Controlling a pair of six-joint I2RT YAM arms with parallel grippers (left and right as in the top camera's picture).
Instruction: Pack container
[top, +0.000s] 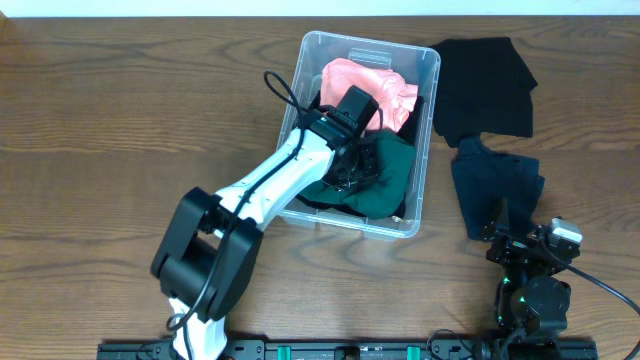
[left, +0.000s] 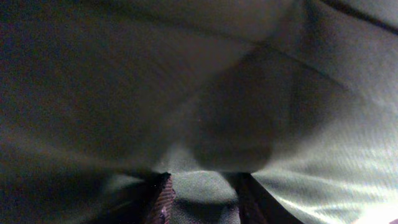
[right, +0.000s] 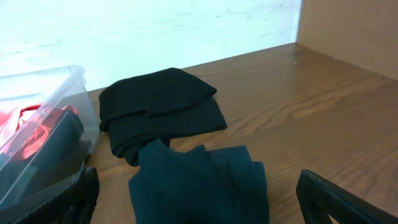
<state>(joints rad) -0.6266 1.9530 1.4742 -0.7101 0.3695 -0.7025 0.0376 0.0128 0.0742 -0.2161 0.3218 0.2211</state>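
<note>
The clear plastic container (top: 428, 130) stands at the middle back of the table. It holds a pink cloth (top: 370, 85), a dark green cloth (top: 392, 175) and black fabric under them. My left gripper (top: 350, 165) reaches down into the container, and its fingers (left: 205, 199) pinch a fold of the green cloth (left: 205, 124), which fills the left wrist view. My right gripper (top: 525, 245) is open and empty at the front right, just short of a navy cloth (right: 199, 180). The container's corner (right: 62, 87) shows at the left of the right wrist view.
A black cloth (top: 485, 85) lies on the table right of the container, and it also shows in the right wrist view (right: 161, 106). The navy cloth (top: 495, 185) lies in front of it. A wall runs along the table's far edge.
</note>
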